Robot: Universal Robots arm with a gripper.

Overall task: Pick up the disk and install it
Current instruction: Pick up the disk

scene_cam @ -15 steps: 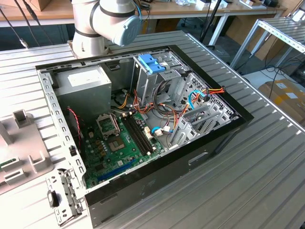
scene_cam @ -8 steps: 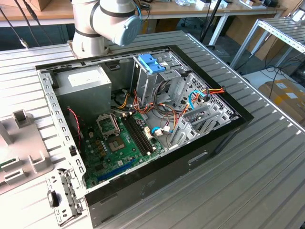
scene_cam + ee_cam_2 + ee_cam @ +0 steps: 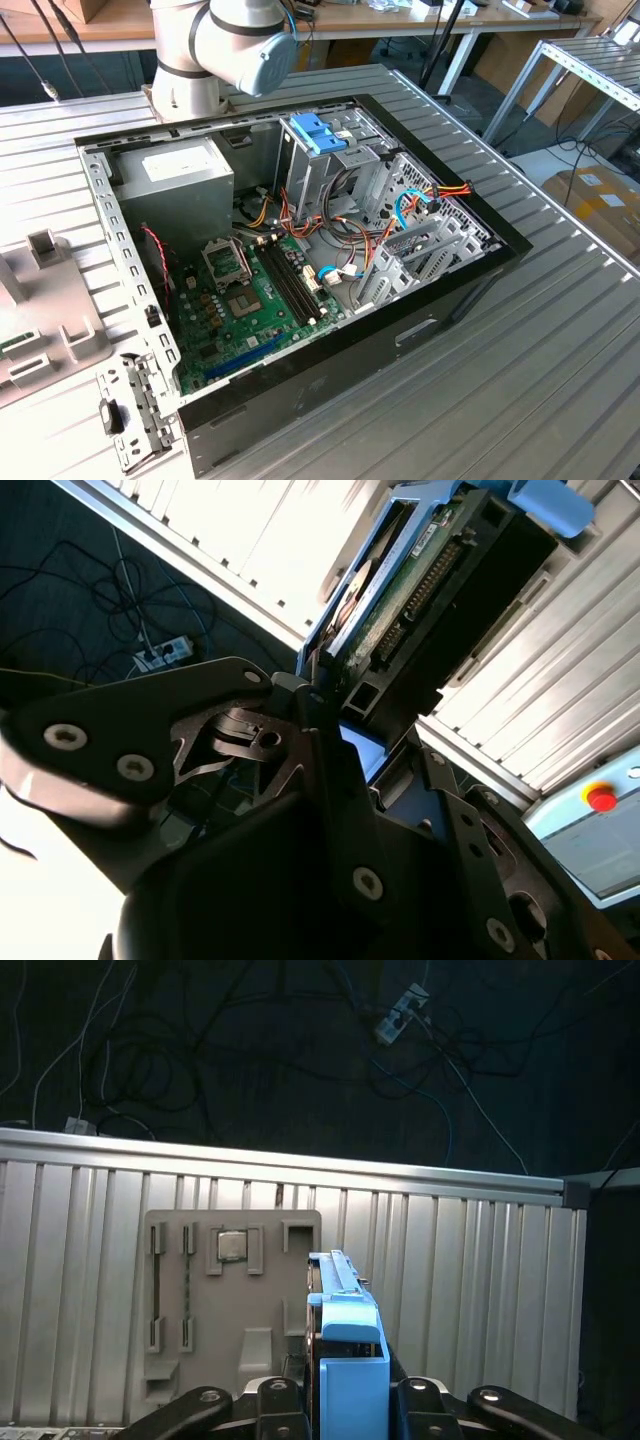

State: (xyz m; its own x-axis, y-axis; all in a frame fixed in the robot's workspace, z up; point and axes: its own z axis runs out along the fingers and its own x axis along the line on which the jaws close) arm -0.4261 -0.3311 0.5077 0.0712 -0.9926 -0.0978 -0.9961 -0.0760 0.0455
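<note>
Pincer (image 3: 346, 1408) is closed on the disk (image 3: 345, 1320), jaws narrowed to the disk's thin dimension w/ one finger on each side; nothing else is in the grip. The disk hangs clear of the ribbed tabletop (image 3: 470, 1290), near the grey fixture tray (image 3: 232, 1300) and not far from the tabletop's edge, w/ dark floor (image 3: 120, 1080) beyond. In the exterior view the open computer case (image 3: 330, 360) sits mid-tabletop. Its drive cage w/ a light-blue latch (image 3: 318, 132) is at the case's far side, and the tray is at the exterior view's left, apart from the case.

Handling, as a judgement: a dense metal body, so stiff and heavy for its size, but sensitive to knocks. Metal sides are prob. a bit slick; plastic rails may flex. Best hold is across the solid body near one end, i.e. roughly as gripped now, keeping off the bare circuit board (image 3: 415, 580) and any connector. Gripped at one end, its weight levers on the fingers, so it could pivot or sag.

Orientation: long axis runs straight out from the pincer, near end clamped, far end free. The first wrist view sees it edge-on, w/ a blue rail on top. The second wrist view sees the board face, so the label prob. faces away. Can't tell which end carries the connector
</note>
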